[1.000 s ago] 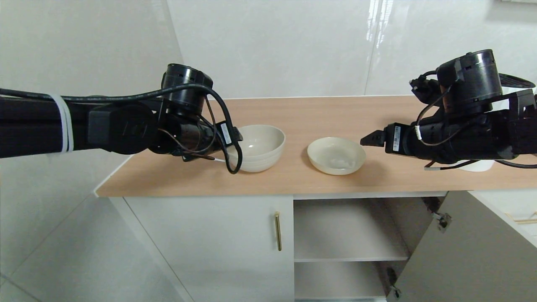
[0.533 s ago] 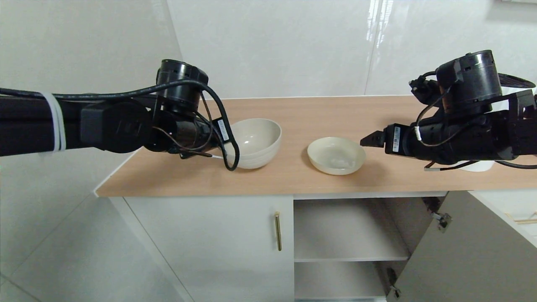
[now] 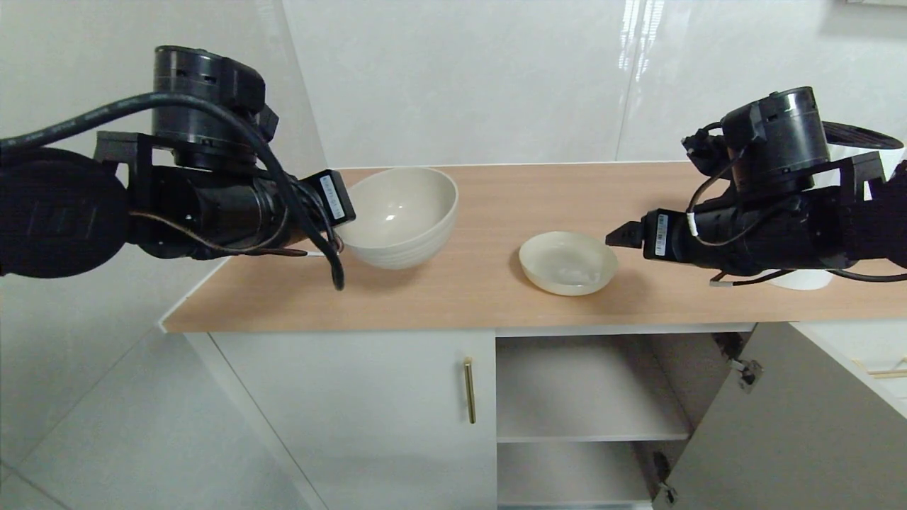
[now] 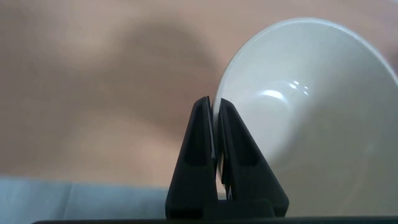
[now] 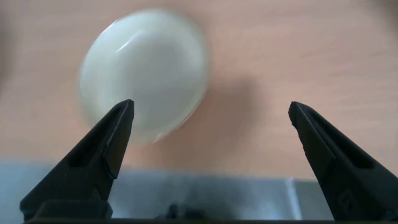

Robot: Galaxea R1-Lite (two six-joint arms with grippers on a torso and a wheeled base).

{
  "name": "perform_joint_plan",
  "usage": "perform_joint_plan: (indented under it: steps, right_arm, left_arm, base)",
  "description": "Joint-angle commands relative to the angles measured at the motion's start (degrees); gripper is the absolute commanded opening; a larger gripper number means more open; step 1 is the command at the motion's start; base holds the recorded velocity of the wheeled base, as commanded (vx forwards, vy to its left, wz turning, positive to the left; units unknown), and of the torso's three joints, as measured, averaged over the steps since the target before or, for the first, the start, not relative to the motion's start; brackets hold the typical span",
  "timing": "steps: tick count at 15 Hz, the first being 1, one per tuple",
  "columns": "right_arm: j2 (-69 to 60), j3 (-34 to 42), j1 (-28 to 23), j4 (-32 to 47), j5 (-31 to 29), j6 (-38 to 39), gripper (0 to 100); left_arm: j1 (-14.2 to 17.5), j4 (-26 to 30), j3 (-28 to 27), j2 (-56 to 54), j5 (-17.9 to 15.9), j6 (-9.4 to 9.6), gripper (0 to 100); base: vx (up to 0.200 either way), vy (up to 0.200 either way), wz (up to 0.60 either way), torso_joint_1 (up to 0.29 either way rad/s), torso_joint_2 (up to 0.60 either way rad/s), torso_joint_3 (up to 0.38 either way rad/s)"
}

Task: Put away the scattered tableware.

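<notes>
A pale wooden countertop (image 3: 496, 301) runs below white wall tiles, topping a white cabinet (image 3: 340, 411) whose right compartment stands open. The large bowl (image 3: 400, 216) hangs tilted above the counter's left part — the left gripper (image 4: 216, 124) is clamped tight on its rim. The small bowl (image 3: 568, 262) sits mid-counter; the right gripper (image 5: 210, 107) hovers just beside it, jaws spread wide, holding nothing.
</notes>
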Motion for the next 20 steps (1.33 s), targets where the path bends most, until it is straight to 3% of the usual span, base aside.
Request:
perform_joint_plan:
  steps: [1, 14, 15, 20]
  right_arm:
    - [6.0, -3.8, 1.0, 0.2, -5.7, -0.1, 100]
    - [13.3, -6.6, 0.1, 0.3, -6.6, 0.0, 100]
    - [13.5, -6.6, 0.1, 0.1, -6.5, 0.3, 0]
    - [10.8, -7.2, 0.1, 0.3, -5.9, 2.3, 0]
  left_arm:
    - [0.0, -4.2, 4.0, -1.6, 0.0, 1.52, 0]
    - [0.0, -5.5, 4.9, -1.3, 0.0, 1.88, 0]
    - [0.0, -5.5, 4.9, -1.3, 0.1, 1.96, 0]
    - [0.0, -5.5, 5.8, -1.6, 0.1, 1.96, 0]
  base:
    - [0.000, 0.000, 0.00, 0.000, 0.00, 0.000]
    - [0.000, 0.000, 0.00, 0.000, 0.00, 0.000]
    - [0.000, 0.000, 0.00, 0.000, 0.00, 0.000]
    - [0.000, 0.000, 0.00, 0.000, 0.00, 0.000]
